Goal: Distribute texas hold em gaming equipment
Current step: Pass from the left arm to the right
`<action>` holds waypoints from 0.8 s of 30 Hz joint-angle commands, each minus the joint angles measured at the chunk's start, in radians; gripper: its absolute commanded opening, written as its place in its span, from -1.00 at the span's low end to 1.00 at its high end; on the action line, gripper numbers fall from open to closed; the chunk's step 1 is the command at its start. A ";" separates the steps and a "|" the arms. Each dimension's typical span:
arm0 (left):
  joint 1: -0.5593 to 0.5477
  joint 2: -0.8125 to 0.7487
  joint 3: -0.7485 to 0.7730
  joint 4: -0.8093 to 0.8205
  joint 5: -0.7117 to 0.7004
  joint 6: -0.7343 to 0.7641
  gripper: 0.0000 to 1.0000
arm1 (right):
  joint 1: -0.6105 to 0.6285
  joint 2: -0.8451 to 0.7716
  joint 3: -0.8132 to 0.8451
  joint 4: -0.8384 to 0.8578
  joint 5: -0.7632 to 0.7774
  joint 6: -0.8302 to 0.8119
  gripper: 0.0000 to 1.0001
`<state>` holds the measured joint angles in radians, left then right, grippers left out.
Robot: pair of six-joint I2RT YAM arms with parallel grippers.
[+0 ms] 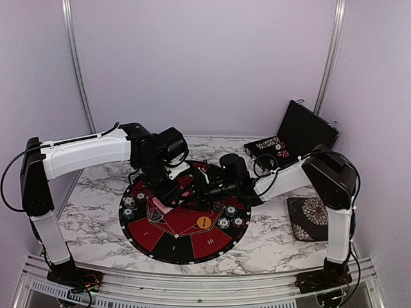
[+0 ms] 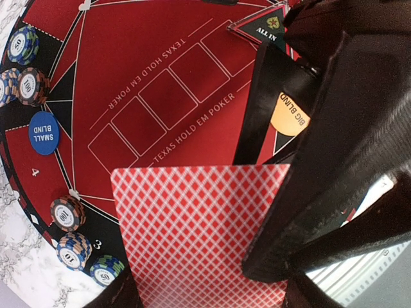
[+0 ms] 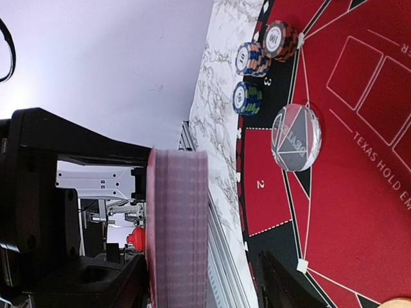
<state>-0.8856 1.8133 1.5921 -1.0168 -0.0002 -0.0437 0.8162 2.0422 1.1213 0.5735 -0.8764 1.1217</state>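
A thick deck of red-backed playing cards (image 2: 192,237) hangs above the round red-and-black poker mat (image 1: 160,234). My left gripper (image 2: 205,292) is shut across the deck's width. My right gripper (image 3: 204,282) stands open astride the deck's (image 3: 176,231) edge, with a gap on the mat side. Both grippers meet over the mat's middle, left gripper (image 1: 168,192) and right gripper (image 1: 196,190). Striped chip stacks (image 2: 67,215) (image 3: 257,58) sit along the rim. A blue small-blind disc (image 2: 43,133), an orange big-blind disc (image 2: 289,117) and a clear dealer disc (image 3: 297,136) lie on the mat.
An open black hinged case (image 1: 302,131) stands at the back right. A dark flower-patterned tray (image 1: 309,218) lies by the right arm's base. More chip stacks (image 1: 230,217) sit at the mat's right rim. An "all in" triangle (image 2: 266,25) lies near the mat's centre.
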 commanded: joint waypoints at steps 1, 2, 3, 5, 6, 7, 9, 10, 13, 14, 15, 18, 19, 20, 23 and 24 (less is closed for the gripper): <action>-0.006 -0.035 0.022 0.009 0.009 0.005 0.01 | 0.007 0.021 0.033 0.110 -0.027 0.067 0.05; -0.006 -0.034 0.022 0.009 0.008 0.005 0.01 | 0.007 0.022 0.032 0.120 -0.028 0.074 0.01; -0.006 -0.034 0.021 0.009 0.010 0.005 0.01 | 0.007 0.023 0.030 0.127 -0.029 0.080 -0.03; -0.006 -0.035 0.018 0.011 0.010 0.007 0.01 | 0.008 0.024 0.029 0.137 -0.028 0.088 -0.12; -0.005 -0.035 0.017 0.011 0.011 0.007 0.01 | 0.008 0.024 0.028 0.143 -0.029 0.094 -0.17; -0.006 -0.035 0.016 0.010 0.012 0.007 0.01 | 0.008 0.024 0.027 0.150 -0.029 0.100 -0.23; -0.006 -0.035 0.016 0.011 0.011 0.006 0.01 | 0.008 0.024 0.022 0.172 -0.034 0.115 -0.37; -0.006 -0.035 0.014 0.012 0.012 0.005 0.02 | 0.008 0.026 0.020 0.183 -0.036 0.122 -0.46; -0.005 -0.036 0.012 0.011 0.012 0.005 0.06 | 0.008 0.026 0.009 0.221 -0.043 0.150 -0.73; -0.005 -0.036 0.010 0.011 0.013 0.005 0.11 | 0.008 0.026 0.005 0.238 -0.045 0.163 -0.81; -0.005 -0.035 0.008 0.010 0.014 0.004 0.18 | 0.007 0.026 0.000 0.258 -0.048 0.175 -0.91; -0.006 -0.034 0.001 0.011 0.015 0.005 0.37 | 0.006 0.023 -0.010 0.302 -0.054 0.199 -1.00; -0.006 -0.033 -0.002 0.011 0.017 0.003 0.43 | 0.007 0.019 -0.011 0.305 -0.054 0.201 -1.00; -0.005 -0.031 -0.005 0.011 0.018 0.002 0.51 | 0.007 0.017 -0.012 0.309 -0.055 0.204 -1.00; -0.006 -0.026 -0.009 0.010 0.016 0.001 0.64 | 0.006 0.010 -0.018 0.323 -0.059 0.211 -1.00; -0.005 -0.025 -0.009 0.011 0.017 0.001 0.67 | 0.006 0.008 -0.019 0.324 -0.058 0.211 -1.00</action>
<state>-0.8856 1.8114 1.5917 -1.0065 0.0032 -0.0414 0.8162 2.0632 1.1004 0.8036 -0.9142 1.3151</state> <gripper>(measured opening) 0.809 0.160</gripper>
